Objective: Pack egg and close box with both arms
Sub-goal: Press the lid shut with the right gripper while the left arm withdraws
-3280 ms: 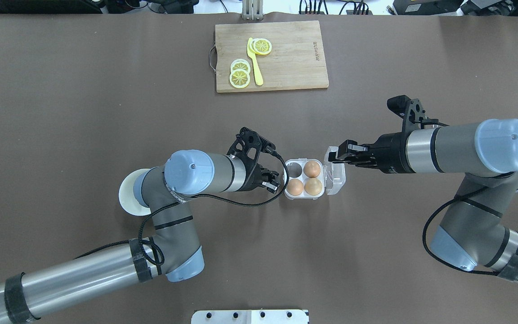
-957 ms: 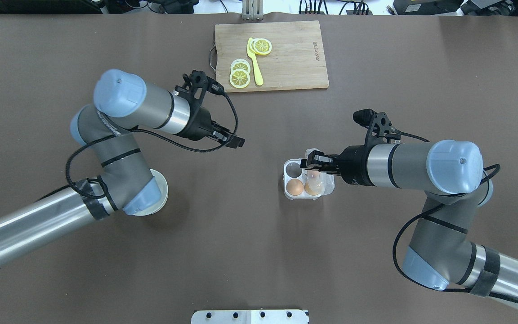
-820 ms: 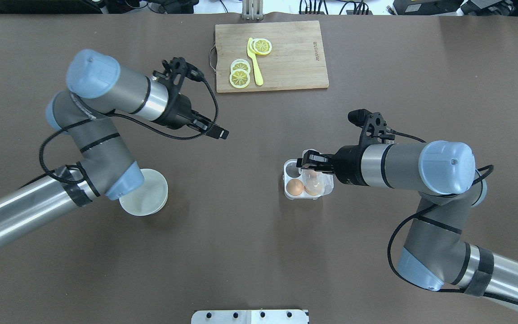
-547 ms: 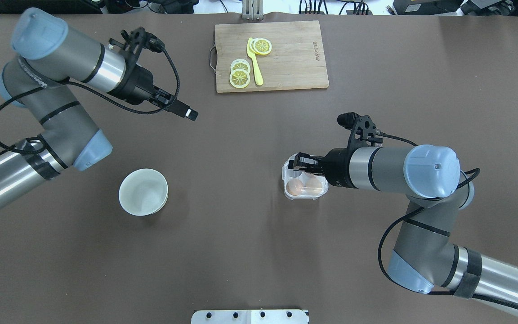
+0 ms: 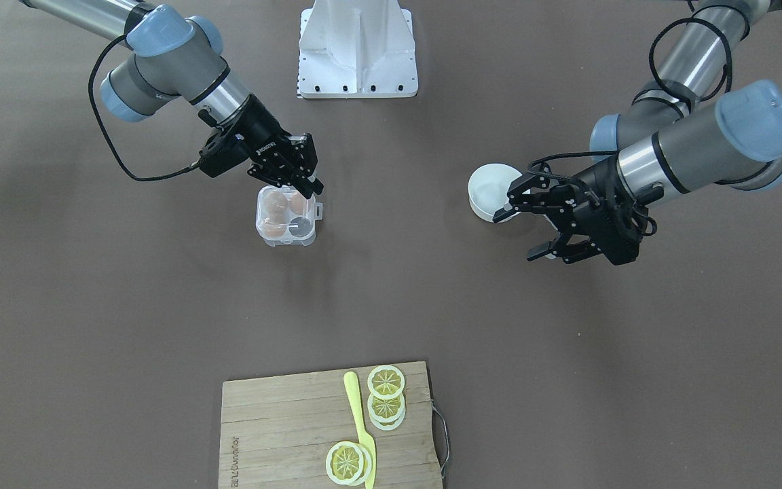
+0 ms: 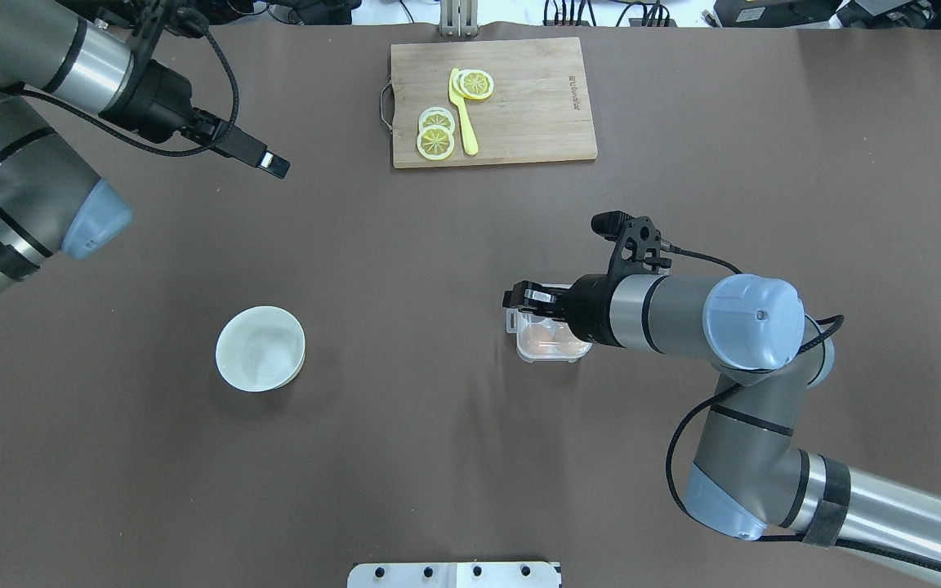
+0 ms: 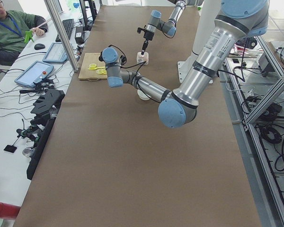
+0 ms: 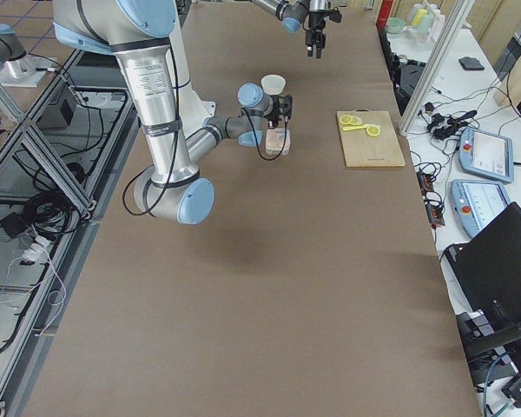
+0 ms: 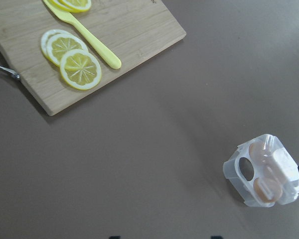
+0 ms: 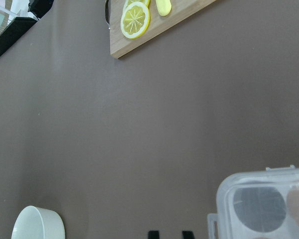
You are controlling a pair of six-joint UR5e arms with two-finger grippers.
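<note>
The clear box stands at mid-table with its lid folded down over the cells. Three brown eggs lie under the lid and I cannot tell them apart; one cell is empty. The box also shows in the left wrist view and the right wrist view. My right gripper is partly open, with its tips at the lid's edge on the latch tab side. My left gripper is open and empty, far from the box, in the air beyond the white bowl.
A wooden cutting board with lemon slices and a yellow knife lies at the far edge. The bowl looks empty. The white pedestal base stands at the robot's side.
The right gripper swung the lid from open at the box's right over and down onto the eggs. The left arm drew back from the box to the far left.
</note>
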